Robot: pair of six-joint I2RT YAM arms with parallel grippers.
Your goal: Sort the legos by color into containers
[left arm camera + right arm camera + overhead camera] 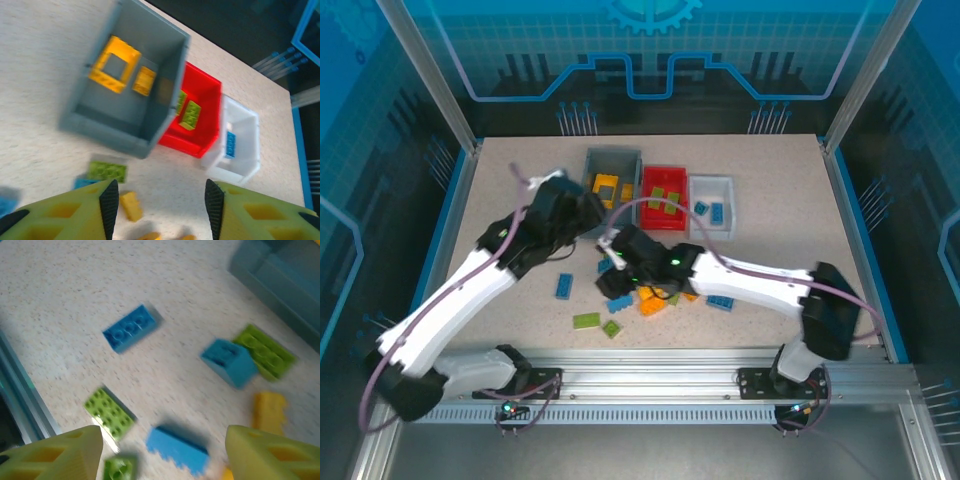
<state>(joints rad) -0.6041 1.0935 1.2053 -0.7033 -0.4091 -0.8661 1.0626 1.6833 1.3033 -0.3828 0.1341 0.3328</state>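
Observation:
Three containers stand in a row at the back: a gray bin [612,152] [107,132] with yellow legos [115,65], a red bin [680,172] [182,145] with green legos [190,114], and a white bin [712,181] [245,150] with two blue legos [231,144]. My left gripper [588,215] [161,210] hangs open and empty just in front of the gray bin. My right gripper [610,262] [162,455] is open above loose bricks, with a blue brick [177,449] lying on the table between its fingers.
Loose legos lie scattered in front of the bins: blue [564,285] [131,328], green [586,320] [109,412], orange [650,300] and another blue [720,302]. A green brick [107,171] and a yellow one [131,206] lie under the left gripper. Both arms crowd the table's middle.

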